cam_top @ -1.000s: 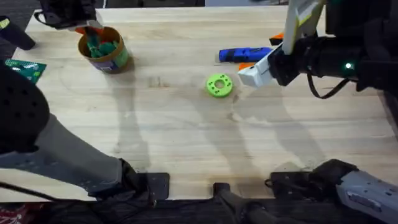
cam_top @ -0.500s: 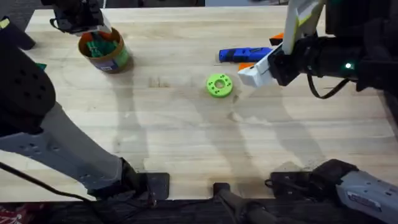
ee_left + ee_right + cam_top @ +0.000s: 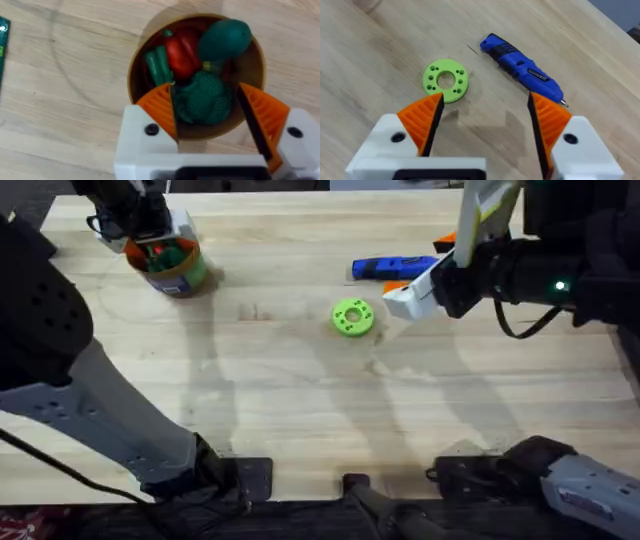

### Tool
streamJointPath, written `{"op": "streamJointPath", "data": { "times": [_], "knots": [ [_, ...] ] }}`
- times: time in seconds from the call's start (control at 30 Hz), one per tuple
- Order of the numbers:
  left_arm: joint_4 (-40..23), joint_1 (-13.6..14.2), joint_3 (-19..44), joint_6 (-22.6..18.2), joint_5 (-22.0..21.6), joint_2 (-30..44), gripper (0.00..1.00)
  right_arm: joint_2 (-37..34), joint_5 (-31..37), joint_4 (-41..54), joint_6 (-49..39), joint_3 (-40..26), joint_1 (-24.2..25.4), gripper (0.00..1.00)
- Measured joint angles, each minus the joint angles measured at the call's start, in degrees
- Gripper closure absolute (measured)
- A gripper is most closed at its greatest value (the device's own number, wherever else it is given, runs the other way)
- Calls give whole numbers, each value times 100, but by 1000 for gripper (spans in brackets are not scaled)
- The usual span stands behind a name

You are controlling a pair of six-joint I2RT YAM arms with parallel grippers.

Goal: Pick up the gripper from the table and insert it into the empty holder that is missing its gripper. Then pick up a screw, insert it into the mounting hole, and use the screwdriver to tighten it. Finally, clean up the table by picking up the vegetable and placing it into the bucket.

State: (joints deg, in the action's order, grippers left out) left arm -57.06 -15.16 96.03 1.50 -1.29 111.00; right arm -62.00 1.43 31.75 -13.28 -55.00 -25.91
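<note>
- Your left claw point(image 3: 207, 117) is hanging right over the bucket point(image 3: 252, 75), released, with nothing pinched between its orange pads point(image 3: 160, 107).
- Looking down through that claw, you've got a pile of toy veg in the bucket: a red pepper point(image 3: 181, 52), a dark green rounded piece point(image 3: 223, 39), a bumpy green one point(image 3: 205, 100) and a green stalky bit point(image 3: 157, 67).
- From overhead the bucket point(image 3: 185, 275) sits in the far-left corner of the table point(image 3: 300, 400), with your left claw point(image 3: 150, 225) at its far rim. You can see green and a speck of orange in there, but honestly I can't tell from this view whether the orange is the vegetable or just the rim.
- Your right claw point(image 3: 482, 122) is spread wide too, holding nothing, hovering above the table on the right side.
- The screwdriver point(image 3: 522, 67) lies flat on the wood, just beyond that claw's right pad, not touching it.
- The green disc point(image 3: 445, 80) lies flat near the left pad, apart from the screwdriver.
- Overhead, the disc point(image 3: 352, 317) is around mid-table, the screwdriver point(image 3: 392, 267) is farther back and to its right, and your right claw point(image 3: 405, 298) is just beside both.
</note>
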Motion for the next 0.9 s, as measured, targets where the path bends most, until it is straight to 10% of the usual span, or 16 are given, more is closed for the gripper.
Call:
{"op": "streamJointPath", "data": {
  "times": [0.3, 0.9],
  "knots": [
    [-346, -15, 39, 4, 19, -166, 107, 0, 0, 0, 0, 0, 0, 25],
    [-1918, -9, 138, 4, 176, -3048, 99, 0, 0, 0, 0, 0, 0, 25]
  ]
}}
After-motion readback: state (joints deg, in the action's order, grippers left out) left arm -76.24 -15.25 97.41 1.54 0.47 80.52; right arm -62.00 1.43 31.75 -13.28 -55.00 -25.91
